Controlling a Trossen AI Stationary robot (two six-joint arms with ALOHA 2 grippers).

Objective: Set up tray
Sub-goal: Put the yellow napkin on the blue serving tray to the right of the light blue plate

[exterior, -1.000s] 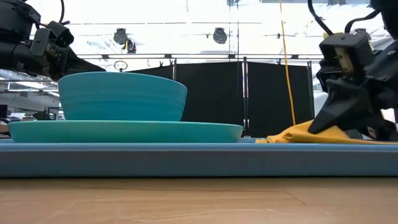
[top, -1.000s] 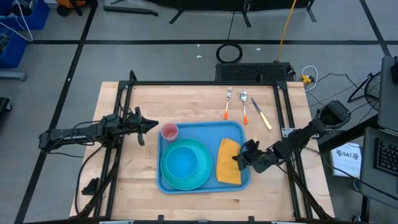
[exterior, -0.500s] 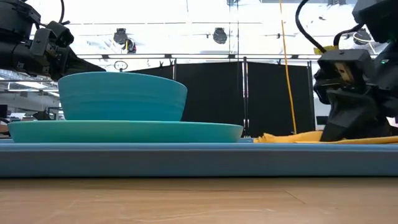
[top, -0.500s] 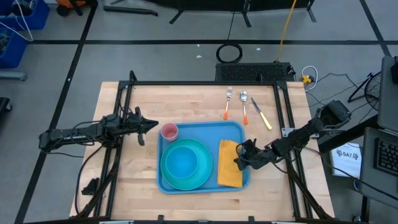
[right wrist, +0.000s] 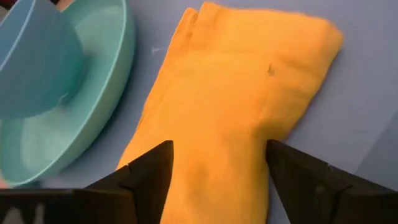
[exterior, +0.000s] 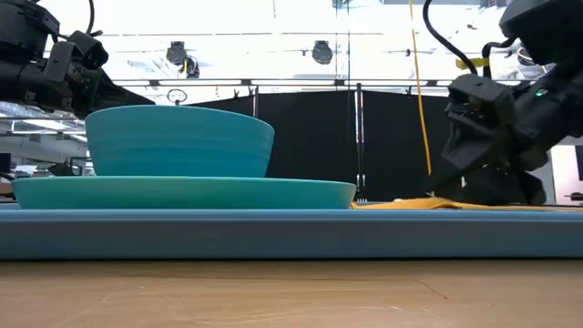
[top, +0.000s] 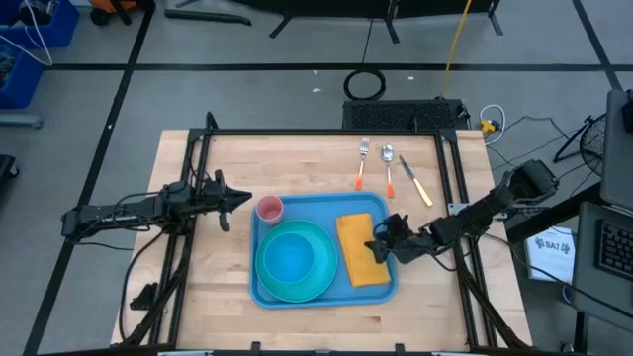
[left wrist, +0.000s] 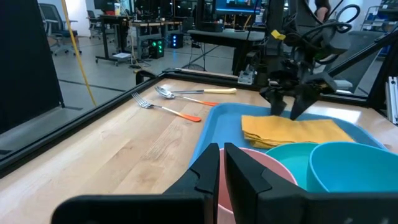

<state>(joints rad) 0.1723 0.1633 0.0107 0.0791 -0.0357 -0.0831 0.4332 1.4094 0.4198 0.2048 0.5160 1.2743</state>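
Wooden table (top: 297, 163) bears blue tray (top: 297, 297) (cutlery (top: 388, 168) beside).

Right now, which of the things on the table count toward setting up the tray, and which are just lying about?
In the job:
- tray
- plate with bowl
- pink cup
- yellow napkin, under the open right gripper
- fork, spoon, knife, beside the tray

Lying about:
- left gripper, waiting left of the tray
- cable coil on the floor
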